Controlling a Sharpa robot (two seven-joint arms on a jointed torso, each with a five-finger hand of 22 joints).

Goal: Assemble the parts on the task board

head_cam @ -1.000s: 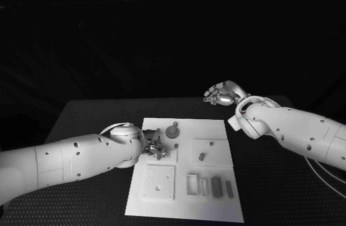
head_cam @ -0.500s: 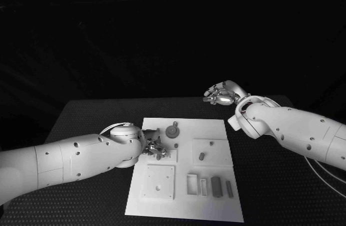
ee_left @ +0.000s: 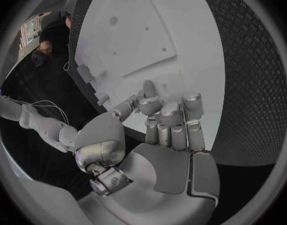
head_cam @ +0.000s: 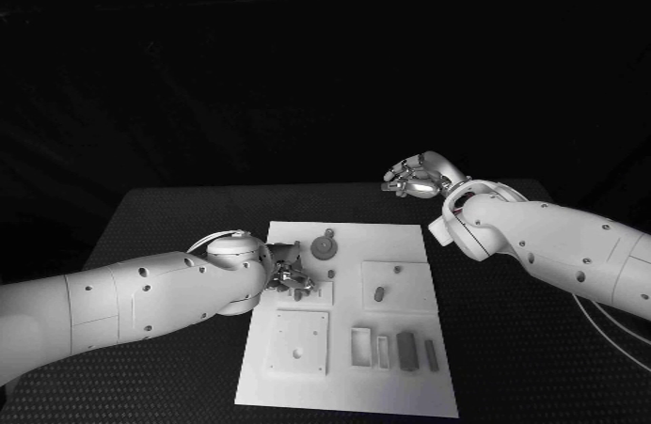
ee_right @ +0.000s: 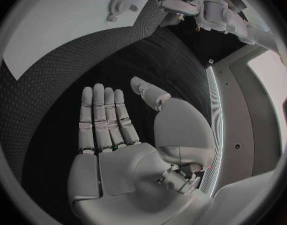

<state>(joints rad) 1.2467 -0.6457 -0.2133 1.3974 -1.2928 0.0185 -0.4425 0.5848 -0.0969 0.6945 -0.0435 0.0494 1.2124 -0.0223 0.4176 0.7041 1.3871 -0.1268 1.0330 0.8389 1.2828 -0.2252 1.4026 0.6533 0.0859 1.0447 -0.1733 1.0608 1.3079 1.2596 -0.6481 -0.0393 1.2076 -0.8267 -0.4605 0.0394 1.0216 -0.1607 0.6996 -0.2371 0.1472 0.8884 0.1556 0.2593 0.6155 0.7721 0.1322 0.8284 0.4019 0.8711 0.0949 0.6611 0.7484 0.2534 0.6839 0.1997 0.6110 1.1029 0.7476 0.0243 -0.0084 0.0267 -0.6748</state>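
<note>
The white task board (head_cam: pixel 346 386) lies in the middle of the black worktop (head_cam: pixel 163 217), its long side running away from the robot. The left hand (head_cam: pixel 289 272) sits low over the board's left edge, about halfway along it, right at a small raised square plate (head_cam: pixel 315 292); in the left wrist view its fingers (ee_left: pixel 171 120) are curled in with their tips down against the white surface, the thumb lying alongside, and whether anything is pinched under them cannot be told, since the fingertips hide that spot. Just beyond this hand a round grey gear-like part (head_cam: pixel 325 247) stands on the board, with a small peg (head_cam: pixel 328 232) close behind it. To the right of the left hand a square plate (head_cam: pixel 398 286) carries a short grey part (head_cam: pixel 381 293) and a tiny peg (head_cam: pixel 398 270). Nearer the robot lies a larger square plate with a hole (head_cam: pixel 298 341), and beside it a row of slim pieces: an open rectangular frame (head_cam: pixel 361 345), a smaller open pale frame (head_cam: pixel 384 350), a grey bar (head_cam: pixel 407 351) and a thinner grey bar (head_cam: pixel 432 353). The right hand (head_cam: pixel 415 179) is held up off the worktop beyond the board's far right corner, well apart from the parts; the right wrist view shows its fingers (ee_right: pixel 105 116) stretched out straight and side by side, thumb spread away, holding nothing.
</note>
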